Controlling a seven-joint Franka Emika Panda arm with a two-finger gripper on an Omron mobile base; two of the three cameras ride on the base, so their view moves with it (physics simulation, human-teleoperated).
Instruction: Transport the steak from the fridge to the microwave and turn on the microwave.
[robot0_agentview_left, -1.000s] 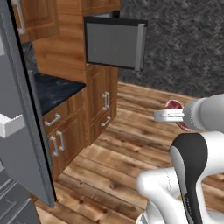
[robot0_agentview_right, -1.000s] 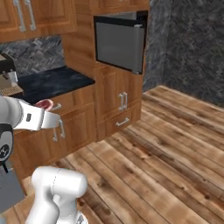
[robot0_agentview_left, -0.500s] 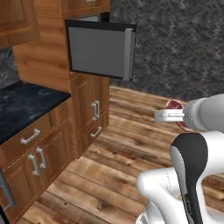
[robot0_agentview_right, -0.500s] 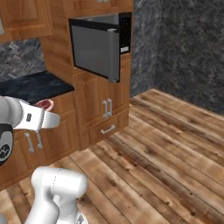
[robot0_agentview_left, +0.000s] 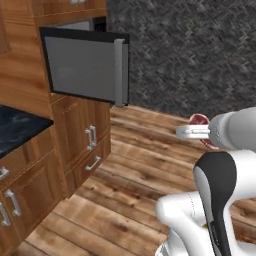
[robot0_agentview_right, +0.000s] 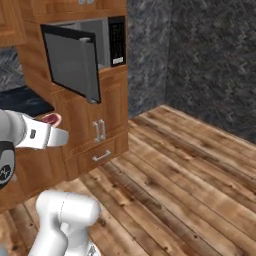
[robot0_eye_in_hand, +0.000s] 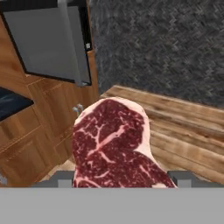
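Note:
The steak (robot0_eye_in_hand: 113, 142), dark red with pale marbling, stands between my gripper's (robot0_eye_in_hand: 120, 179) fingers, which are shut on its sides. Held in the air over the floor, the steak (robot0_agentview_left: 199, 119) pokes up behind the gripper (robot0_agentview_left: 192, 131) in the left base view. From the right, the steak (robot0_agentview_right: 50, 118) shows above the gripper (robot0_agentview_right: 56, 135). The microwave (robot0_agentview_right: 116, 40) is built into the wooden cupboards ahead. Its dark glass door (robot0_agentview_left: 85, 65) hangs open toward me, also seen as the door (robot0_eye_in_hand: 48, 41) at upper left of the hand view. The fridge is out of view.
Wooden cabinets with grey handles (robot0_agentview_left: 91, 137) stand under the microwave, and a dark stone counter (robot0_agentview_left: 15, 132) lies left of them. A dark patterned wall (robot0_agentview_left: 190, 55) closes the room behind. Wooden floor (robot0_agentview_right: 190, 170) spreads out to the right.
The base has driven and turned, so the whole scene has shifted. The fridge has slid out on the left and the microwave has come nearer. The steak stays in the gripper.

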